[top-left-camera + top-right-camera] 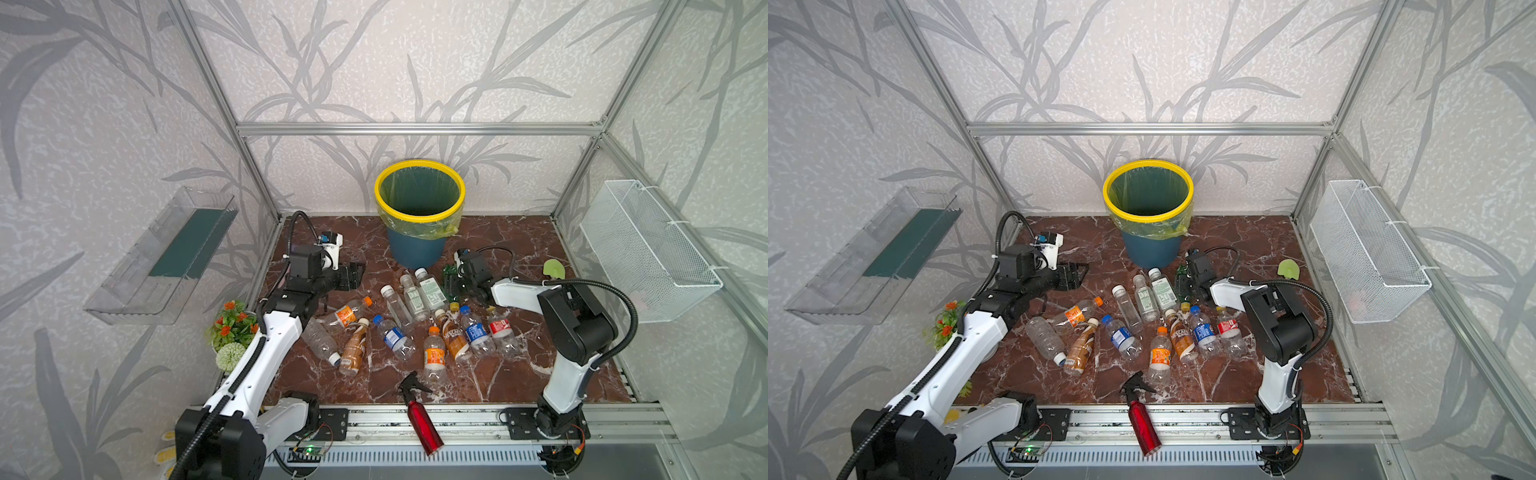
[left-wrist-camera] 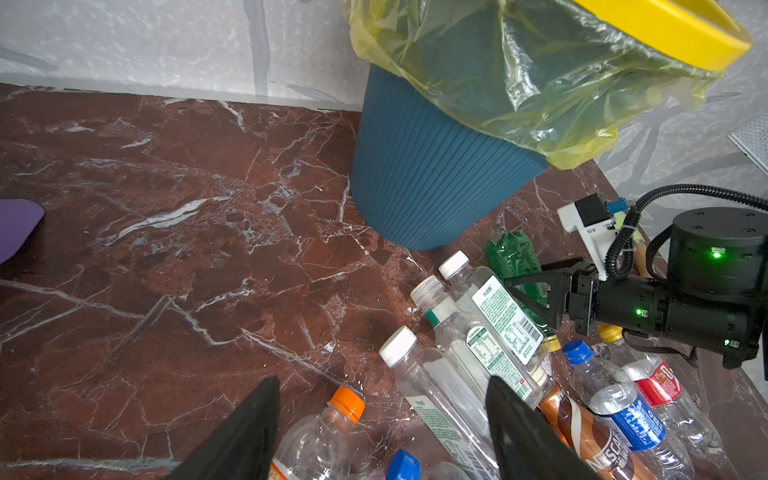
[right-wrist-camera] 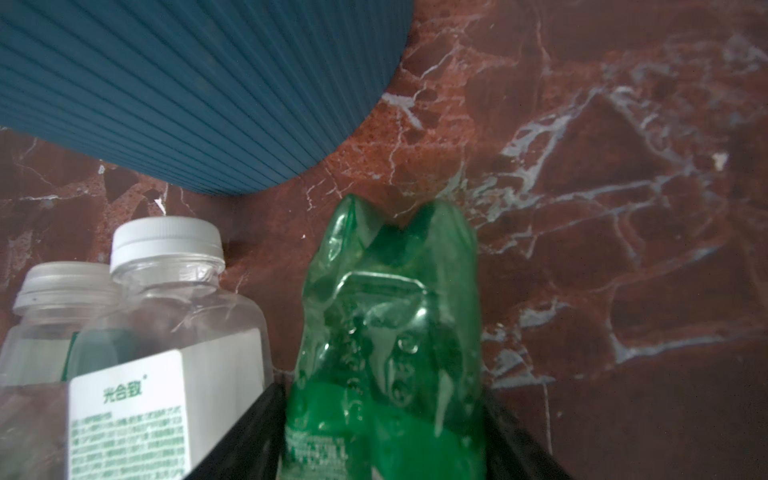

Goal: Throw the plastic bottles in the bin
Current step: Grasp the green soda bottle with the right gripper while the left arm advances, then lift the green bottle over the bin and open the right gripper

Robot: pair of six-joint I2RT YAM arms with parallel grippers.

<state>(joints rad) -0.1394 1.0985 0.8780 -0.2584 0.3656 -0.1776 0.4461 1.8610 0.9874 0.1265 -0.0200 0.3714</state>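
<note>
Red spray bottle lay nearest, across the front rail; not a task item. Left gripper hovered left of the pile, jaws apart, nothing between them. Plastic bottles, about a dozen, lay scattered on the table in front of the bin; none visibly inside, so task judged barely begun. Right gripper had its jaws closing on both sides of the crumpled green bottle, which lay beside the bin's base. Unclear: bin floor too dark to check; green bottle mostly hidden behind the gripper in both top views; its cap out of frame
</note>
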